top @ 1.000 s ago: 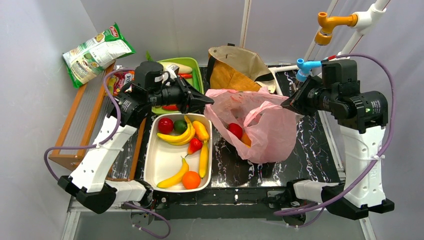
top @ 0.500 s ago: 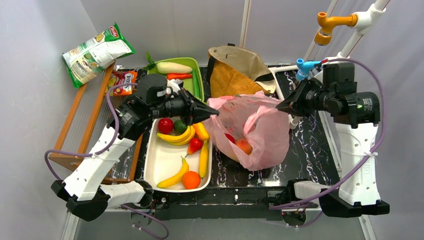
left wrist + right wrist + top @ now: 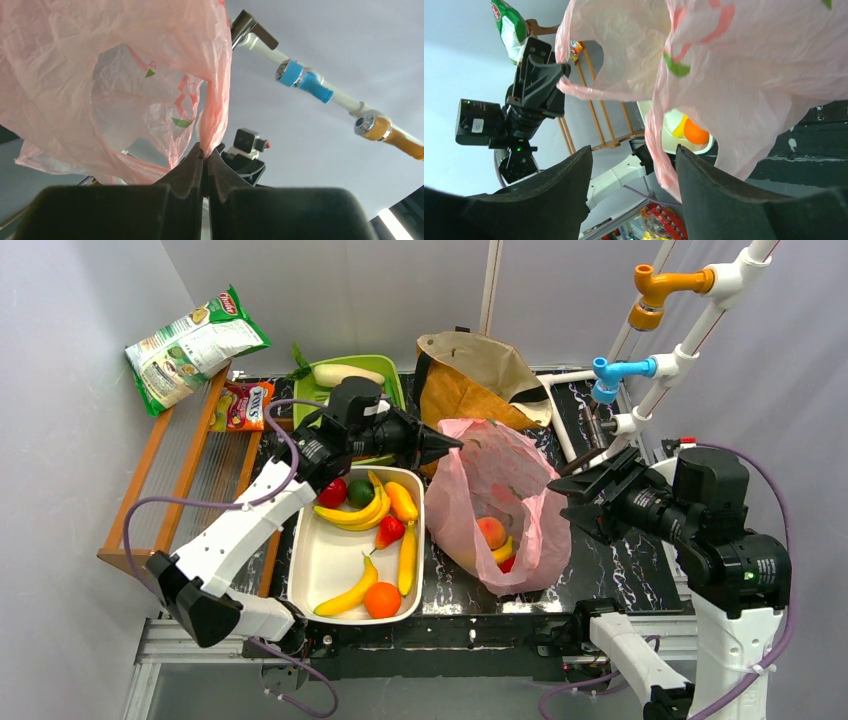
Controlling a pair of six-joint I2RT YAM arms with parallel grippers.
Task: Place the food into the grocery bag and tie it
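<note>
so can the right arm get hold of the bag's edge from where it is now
Probably yes: the right gripper stands open, a fold of the grocery bag seems to hang between its fingers, and nothing blocks it.

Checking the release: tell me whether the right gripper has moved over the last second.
Yes. The right gripper has pulled back toward the near side, away from the blue pipe fitting it sat beside.
</note>
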